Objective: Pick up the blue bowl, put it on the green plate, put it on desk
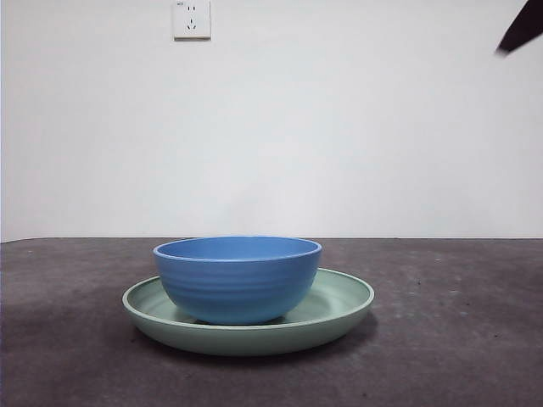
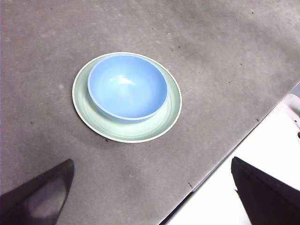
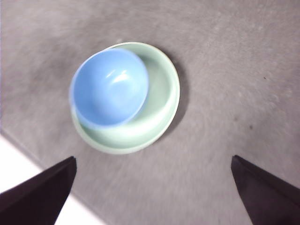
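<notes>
the bowl [image 1: 237, 278] sat upright inside the plate [image 1: 344, 298], off-centre toward its left, on the desk [image 1: 458, 339]. both grippers hung high above, touching nothing: the left gripper [image 2: 150, 197] had its jaws spread wide, and the right gripper [image 3: 152, 194] likewise. judging from this, the bowl had already been put on the plate and was to stay there; the work was done. no brand or writing could be read; only a wall socket [image 1: 191, 19] showed.
</notes>
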Robot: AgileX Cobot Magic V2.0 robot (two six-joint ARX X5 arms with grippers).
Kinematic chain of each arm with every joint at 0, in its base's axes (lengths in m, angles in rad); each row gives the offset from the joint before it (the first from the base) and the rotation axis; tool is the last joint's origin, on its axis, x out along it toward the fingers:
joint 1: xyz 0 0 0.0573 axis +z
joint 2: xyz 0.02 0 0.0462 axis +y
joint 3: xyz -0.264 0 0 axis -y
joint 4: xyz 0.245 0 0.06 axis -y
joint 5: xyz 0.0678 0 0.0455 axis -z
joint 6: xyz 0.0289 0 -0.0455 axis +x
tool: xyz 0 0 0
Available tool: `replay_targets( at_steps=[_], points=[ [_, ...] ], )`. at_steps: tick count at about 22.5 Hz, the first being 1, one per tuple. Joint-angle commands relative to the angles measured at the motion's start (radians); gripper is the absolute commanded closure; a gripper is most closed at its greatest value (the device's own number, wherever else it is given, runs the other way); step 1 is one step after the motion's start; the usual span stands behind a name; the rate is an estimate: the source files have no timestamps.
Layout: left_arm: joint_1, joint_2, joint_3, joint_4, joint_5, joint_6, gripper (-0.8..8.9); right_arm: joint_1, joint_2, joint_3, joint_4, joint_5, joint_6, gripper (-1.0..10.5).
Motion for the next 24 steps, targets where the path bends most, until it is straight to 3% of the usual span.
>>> replay_targets(
  at_steps=[1, 6, 12, 13, 14, 15, 16, 24],
  points=[
    [-0.006, 0.004, 0.014, 0.026, 0.005, -0.003, 2.82, 0.006, -0.074, 0.018, -0.048, 0.002, -0.024, 3.4],
    [-0.006, 0.004, 0.014, 0.065, 0.005, -0.003, 2.82, 0.006, -0.208, 0.017, -0.133, 0.0, -0.051, 3.5],
    [-0.006, 0.004, 0.014, 0.085, 0.005, -0.003, 2.85, 0.006, -0.237, 0.017, -0.138, 0.0, -0.05, 3.8],
    [-0.006, 0.004, 0.014, 0.084, 0.004, 0.0, 3.2, 0.006, -0.234, 0.017, -0.138, -0.001, -0.05, 4.6],
    [-0.006, 0.004, 0.014, 0.084, 0.004, 0.008, 4.6, 0.006, -0.234, 0.017, -0.138, -0.002, -0.05, 6.6],
    [-0.006, 0.004, 0.014, 0.084, 0.005, 0.019, 6.88, 0.006, -0.234, 0.015, -0.138, -0.001, -0.05, 9.1],
    [-0.006, 0.004, 0.014, 0.085, 0.005, 0.024, 8.01, 0.006, -0.234, 0.015, -0.137, -0.001, -0.051, 9.2],
    [-0.006, 0.004, 0.014, 0.084, 0.005, 0.024, 7.87, 0.006, -0.235, 0.015, -0.129, 0.0, -0.047, 9.3]
  ],
)
